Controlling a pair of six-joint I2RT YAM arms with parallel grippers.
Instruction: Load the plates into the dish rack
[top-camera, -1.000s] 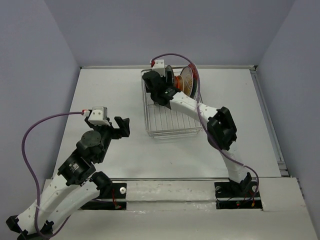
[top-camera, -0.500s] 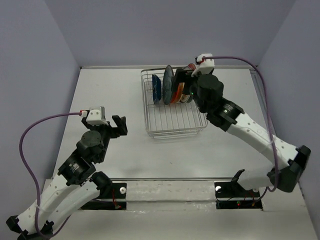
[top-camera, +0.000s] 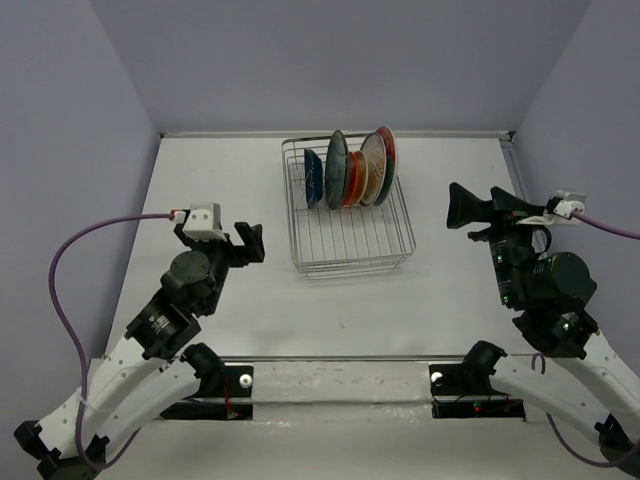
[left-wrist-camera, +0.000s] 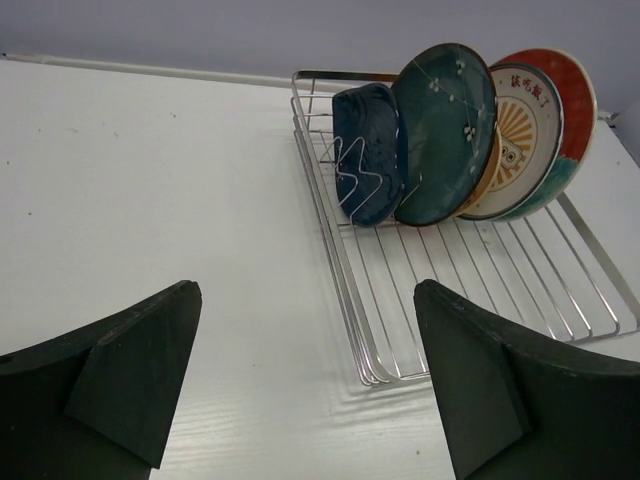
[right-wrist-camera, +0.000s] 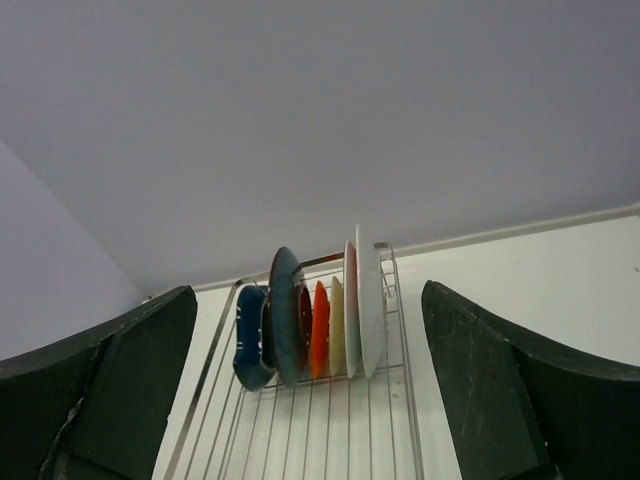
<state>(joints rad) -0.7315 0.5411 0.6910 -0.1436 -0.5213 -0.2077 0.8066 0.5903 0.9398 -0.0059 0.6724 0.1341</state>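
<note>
The dish rack (top-camera: 300, 235) stands at the back middle of the table. Several plates stand upright in its far slots: dark blue wavy-edged (top-camera: 313, 178), dark teal speckled (top-camera: 336, 168), orange (top-camera: 353, 182), white sunburst (top-camera: 372, 170), teal-and-red (top-camera: 387, 155). The beige plate shows only as an edge (right-wrist-camera: 336, 325). My left gripper (top-camera: 247, 243) is open and empty, left of the rack's near corner (left-wrist-camera: 385, 375). My right gripper (top-camera: 455, 208) is open and empty, well right of the rack, facing it (right-wrist-camera: 400, 440).
A raised ledge runs along the table's right edge (top-camera: 540, 250). Grey walls close in the back and both sides. Bare white tabletop lies on each side of the rack and in front of it.
My right arm has pulled back from over the rack to the right side, gripper empty. All the plates now show standing in the rack. My left gripper has shifted slightly.
</note>
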